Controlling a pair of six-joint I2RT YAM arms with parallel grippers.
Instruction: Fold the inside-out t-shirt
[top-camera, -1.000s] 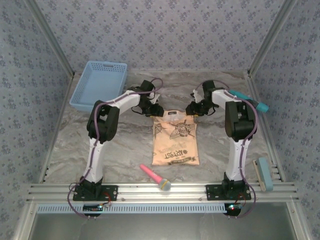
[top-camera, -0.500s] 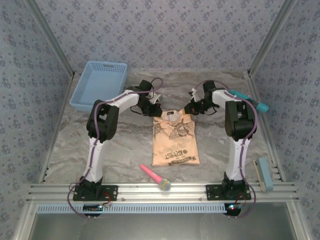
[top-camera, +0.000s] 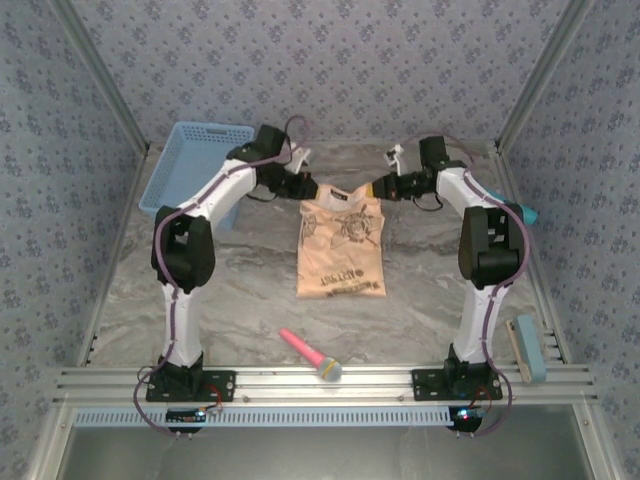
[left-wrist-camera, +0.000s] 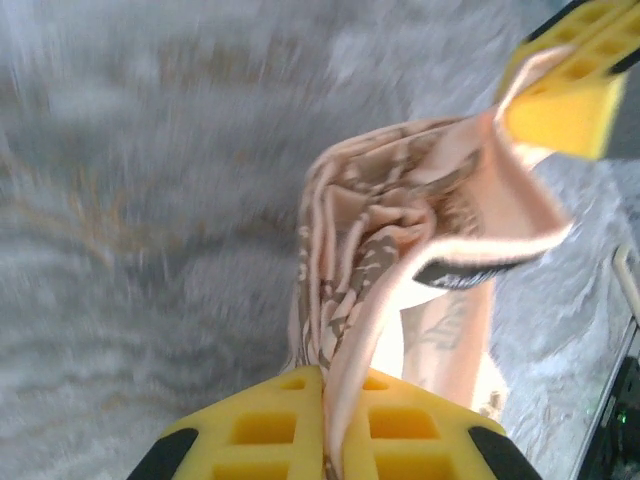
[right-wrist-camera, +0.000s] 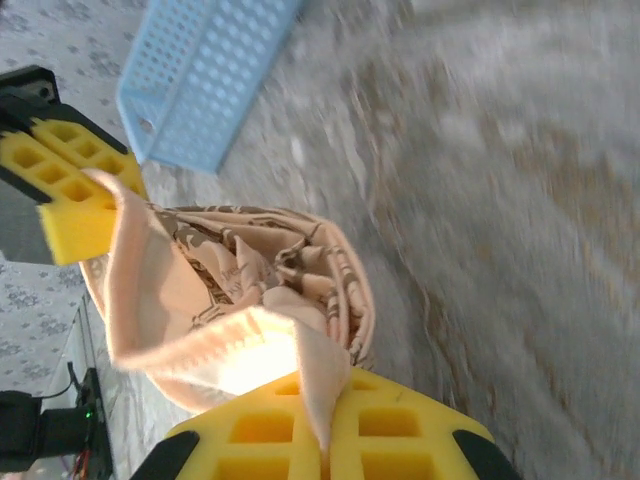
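Note:
The peach-tan t-shirt (top-camera: 340, 245) with dark brown emblems hangs as a narrow folded panel from its top edge, its lower part lying on the marble table. My left gripper (top-camera: 305, 190) is shut on the top left corner, and cloth (left-wrist-camera: 380, 260) runs straight into its yellow fingers (left-wrist-camera: 270, 430). My right gripper (top-camera: 378, 188) is shut on the top right corner, where the bunched shirt (right-wrist-camera: 250, 280) feeds between its yellow pads (right-wrist-camera: 400, 430). In each wrist view the other gripper's yellow pad holds the far corner.
A light blue basket (top-camera: 195, 168) stands at the back left, close behind my left arm. A pink and yellow tool (top-camera: 310, 354) lies near the front edge. A teal-handled tool (top-camera: 518, 210) and a brush (top-camera: 528, 345) lie along the right side.
Both grippers rose and moved toward the back of the table, lifting the shirt's top edge off the surface. The shirt's lower edge slid back with them.

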